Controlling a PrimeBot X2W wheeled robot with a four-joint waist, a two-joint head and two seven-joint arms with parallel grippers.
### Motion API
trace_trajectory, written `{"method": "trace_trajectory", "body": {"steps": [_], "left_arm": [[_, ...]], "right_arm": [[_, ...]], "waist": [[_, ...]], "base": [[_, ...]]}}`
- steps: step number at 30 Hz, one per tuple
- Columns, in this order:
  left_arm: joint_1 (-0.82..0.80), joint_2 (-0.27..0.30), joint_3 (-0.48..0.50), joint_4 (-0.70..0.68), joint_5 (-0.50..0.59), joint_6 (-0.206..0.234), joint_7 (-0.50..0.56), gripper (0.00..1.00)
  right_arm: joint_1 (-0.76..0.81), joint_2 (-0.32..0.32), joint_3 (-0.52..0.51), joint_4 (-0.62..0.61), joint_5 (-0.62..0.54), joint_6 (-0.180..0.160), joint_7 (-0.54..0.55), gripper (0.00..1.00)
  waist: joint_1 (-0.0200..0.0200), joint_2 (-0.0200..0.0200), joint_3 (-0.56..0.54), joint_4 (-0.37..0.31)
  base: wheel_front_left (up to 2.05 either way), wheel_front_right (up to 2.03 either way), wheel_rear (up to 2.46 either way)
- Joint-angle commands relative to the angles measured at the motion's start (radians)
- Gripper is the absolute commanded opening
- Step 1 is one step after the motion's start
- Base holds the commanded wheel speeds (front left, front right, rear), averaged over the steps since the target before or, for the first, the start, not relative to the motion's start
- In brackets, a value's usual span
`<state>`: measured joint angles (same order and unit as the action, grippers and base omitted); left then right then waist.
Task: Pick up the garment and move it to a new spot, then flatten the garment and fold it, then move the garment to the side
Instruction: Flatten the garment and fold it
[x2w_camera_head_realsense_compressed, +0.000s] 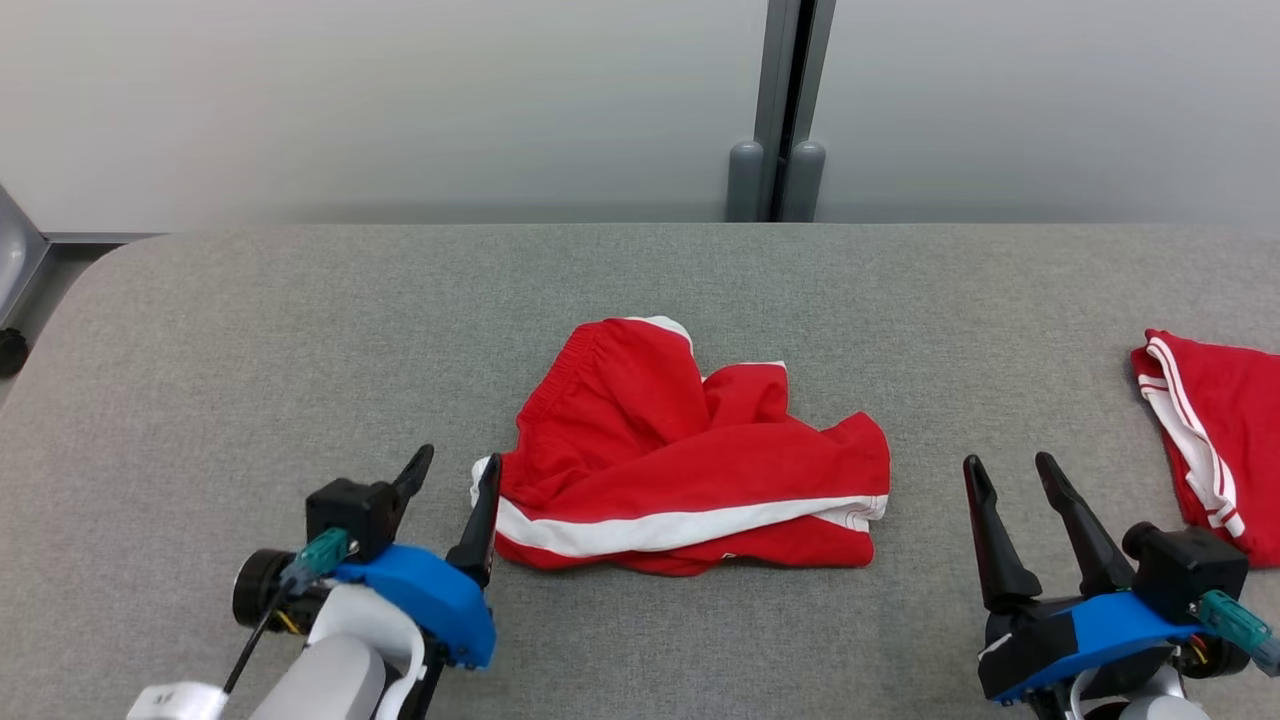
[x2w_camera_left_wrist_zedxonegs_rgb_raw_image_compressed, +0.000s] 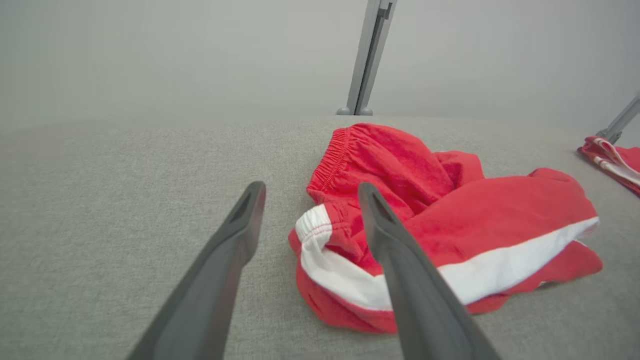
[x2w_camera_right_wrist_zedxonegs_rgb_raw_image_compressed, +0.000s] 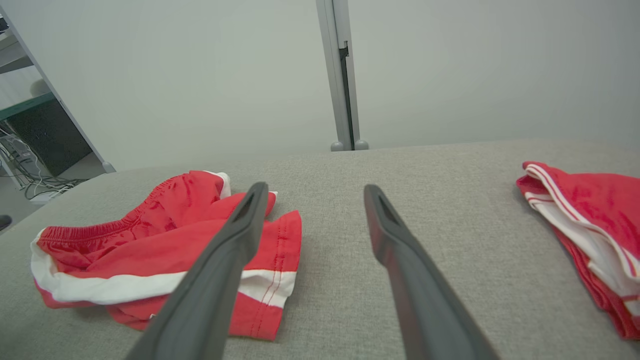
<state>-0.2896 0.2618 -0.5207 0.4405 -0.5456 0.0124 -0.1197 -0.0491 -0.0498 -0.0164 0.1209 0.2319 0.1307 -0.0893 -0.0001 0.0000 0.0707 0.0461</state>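
Shorts (x2w_camera_head_realsense_compressed: 690, 460) lie crumpled on your surface (x2w_camera_head_realsense_compressed: 300, 330); your left tool (x2w_camera_head_realsense_compressed: 460, 458) and right tool (x2w_camera_head_realsense_compressed: 1006, 461) both gape, gripping nothing.

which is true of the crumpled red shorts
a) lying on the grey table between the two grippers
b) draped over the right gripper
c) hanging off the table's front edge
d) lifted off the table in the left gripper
A: the crumpled red shorts lie on the grey table, with the left gripper open at their left end and the right gripper open, clear of them.
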Motion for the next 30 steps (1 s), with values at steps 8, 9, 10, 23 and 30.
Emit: {"method": "trace_trajectory", "body": {"steps": [8,9,10,23,30], "left_arm": [[-0.168,-0.019,-0.094,0.060,0.054,0.016,0.269,1.00],[-0.178,-0.020,-0.105,0.073,0.052,0.014,0.314,1.00],[-0.190,-0.018,-0.120,0.089,0.056,0.011,0.362,1.00],[-0.201,-0.006,-0.084,0.142,0.002,0.073,0.486,0.00],[-0.110,-0.082,0.130,0.131,-0.162,0.118,0.192,0.00]], "right_arm": [[-0.002,-0.002,0.011,0.005,0.010,0.000,0.000,1.00],[-0.004,-0.002,0.014,0.005,0.012,0.000,-0.001,1.00],[-0.005,-0.002,0.016,0.005,0.013,0.000,-0.003,1.00],[-0.024,-0.001,0.004,0.004,0.020,0.000,-0.019,1.00],[-0.028,-0.001,-0.007,0.009,0.014,0.000,-0.018,1.00]], "waist": [[0.0001,0.0000,0.008,-0.023],[0.0001,0.0000,0.010,-0.028],[0.0001,0.0000,0.012,-0.032],[0.0001,0.0000,0.060,-0.062],[0.0001,0.0000,0.063,-0.048]], "base": [[0.00,0.00,0.00],[0.00,0.00,0.00],[0.00,0.00,0.00],[0.00,0.00,0.00],[0.00,0.00,0.00]]}}
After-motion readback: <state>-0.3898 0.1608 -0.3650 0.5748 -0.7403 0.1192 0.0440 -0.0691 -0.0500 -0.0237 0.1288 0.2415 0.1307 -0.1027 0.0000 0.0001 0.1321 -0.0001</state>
